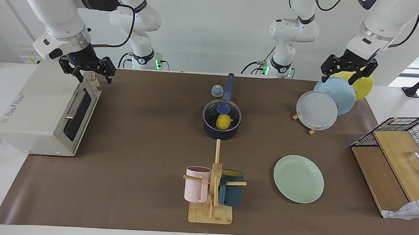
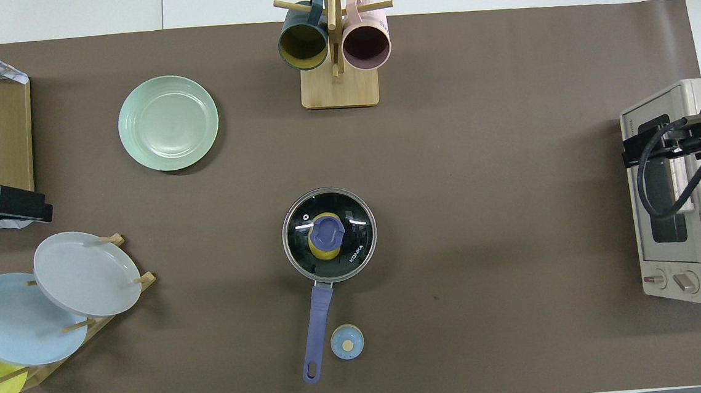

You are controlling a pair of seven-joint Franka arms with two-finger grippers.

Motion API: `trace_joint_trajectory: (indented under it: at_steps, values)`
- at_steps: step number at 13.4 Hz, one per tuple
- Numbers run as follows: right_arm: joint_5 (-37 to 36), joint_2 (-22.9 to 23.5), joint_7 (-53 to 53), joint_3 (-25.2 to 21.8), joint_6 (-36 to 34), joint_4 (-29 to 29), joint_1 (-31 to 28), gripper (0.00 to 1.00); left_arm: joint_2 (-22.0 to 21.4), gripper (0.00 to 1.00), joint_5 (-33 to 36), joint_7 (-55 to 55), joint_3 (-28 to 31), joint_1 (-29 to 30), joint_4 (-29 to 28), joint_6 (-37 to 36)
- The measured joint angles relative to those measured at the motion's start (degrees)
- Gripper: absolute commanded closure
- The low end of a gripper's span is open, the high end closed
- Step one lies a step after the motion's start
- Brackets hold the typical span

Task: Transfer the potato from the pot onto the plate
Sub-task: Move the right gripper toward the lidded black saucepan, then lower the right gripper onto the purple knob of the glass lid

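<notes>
While both grippers hang apart-fingered, holding nothing, left gripper (image 1: 347,73) over plate rack (image 1: 305,119), right gripper (image 1: 87,70) over toaster oven (image 1: 46,111), you lift glass lid (image 1: 222,113) by knob first; potato (image 1: 223,122) sits in pot (image 1: 221,131) mid-table; plate (image 1: 298,178) farther from robots.

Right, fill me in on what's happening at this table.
Nothing is being handled yet. The potato sits inside the pot at the middle of the table, under a glass lid. The mint-green plate lies bare, farther from the robots, toward the left arm's end. The left hand hangs open over the plate rack; the right hand hangs open over the toaster oven.
</notes>
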Motion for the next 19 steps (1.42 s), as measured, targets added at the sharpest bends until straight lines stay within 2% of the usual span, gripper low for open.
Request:
trace_joint_trajectory:
  at_steps: [13,15,17,19]
  values:
    - [0.24,-0.21,0.00,0.99,-0.55,0.02,0.72,0.00,-0.35,0.00,0.00,0.00,-0.02,-0.01,-0.35,0.06]
    - [2.86,-0.23,-0.01,1.49,-0.16,0.02,0.75,0.00,-0.35,0.00,0.00,0.00,-0.02,-0.01,-0.37,0.07]
    - [4.12,-0.21,-0.10,3.50,-0.03,0.42,1.06,0.00,-0.36,0.00,0.00,0.00,-0.02,-0.01,-0.39,0.08]
    - [4.51,0.68,3.94,5.60,-0.57,3.19,4.45,0.00,-0.36,0.00,0.00,0.00,-0.02,-0.01,-0.39,0.12]
